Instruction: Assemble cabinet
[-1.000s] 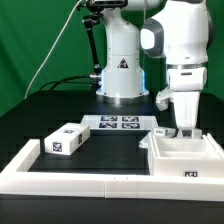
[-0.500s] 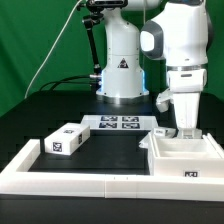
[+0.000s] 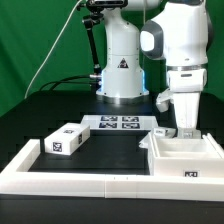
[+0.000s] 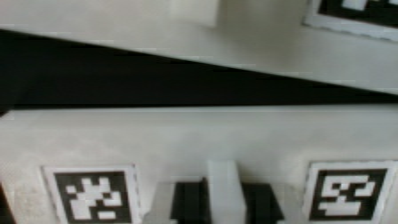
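The open white cabinet body [image 3: 186,159] stands at the exterior view's right, with a tag on its front. My gripper [image 3: 186,130] hangs straight down at its back wall. In the wrist view my gripper [image 4: 221,195] has its dark fingers [image 4: 187,202] on either side of a thin white upright panel edge [image 4: 221,180], shut on it. The white panel face [image 4: 196,135] carries one tag [image 4: 89,193] on each side of the fingers. A small white box part [image 3: 66,139] with tags lies at the exterior view's left, well apart from the gripper.
The marker board [image 3: 117,124] lies flat at the table's middle back. The long white rail frame [image 3: 70,180] borders the front and the left. The arm's white base [image 3: 122,70] stands behind the marker board.
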{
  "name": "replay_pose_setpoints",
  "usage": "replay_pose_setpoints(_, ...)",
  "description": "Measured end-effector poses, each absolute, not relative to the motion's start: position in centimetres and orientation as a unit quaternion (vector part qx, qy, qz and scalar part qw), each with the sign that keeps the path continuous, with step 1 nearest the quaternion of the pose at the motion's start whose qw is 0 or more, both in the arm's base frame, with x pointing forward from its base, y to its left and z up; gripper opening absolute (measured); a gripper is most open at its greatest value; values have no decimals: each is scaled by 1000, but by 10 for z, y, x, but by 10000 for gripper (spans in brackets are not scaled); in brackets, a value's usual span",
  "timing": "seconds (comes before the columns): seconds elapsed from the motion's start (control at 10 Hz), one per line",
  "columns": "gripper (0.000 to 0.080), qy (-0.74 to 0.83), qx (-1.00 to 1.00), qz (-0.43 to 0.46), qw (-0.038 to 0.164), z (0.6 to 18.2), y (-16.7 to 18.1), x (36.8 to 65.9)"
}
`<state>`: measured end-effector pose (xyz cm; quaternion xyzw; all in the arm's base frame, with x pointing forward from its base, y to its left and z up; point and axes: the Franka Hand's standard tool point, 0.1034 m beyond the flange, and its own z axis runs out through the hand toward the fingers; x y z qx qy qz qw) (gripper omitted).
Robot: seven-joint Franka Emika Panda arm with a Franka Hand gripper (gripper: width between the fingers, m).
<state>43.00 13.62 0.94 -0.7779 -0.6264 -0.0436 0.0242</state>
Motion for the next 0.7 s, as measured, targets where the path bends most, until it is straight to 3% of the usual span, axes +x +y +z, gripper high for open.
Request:
replay_pose_setpoints(0.3,68,-631,-774,-43,23,11,136,430)
replay_pose_setpoints(0.7,68,-658,-752,-37,3,44,133,442)
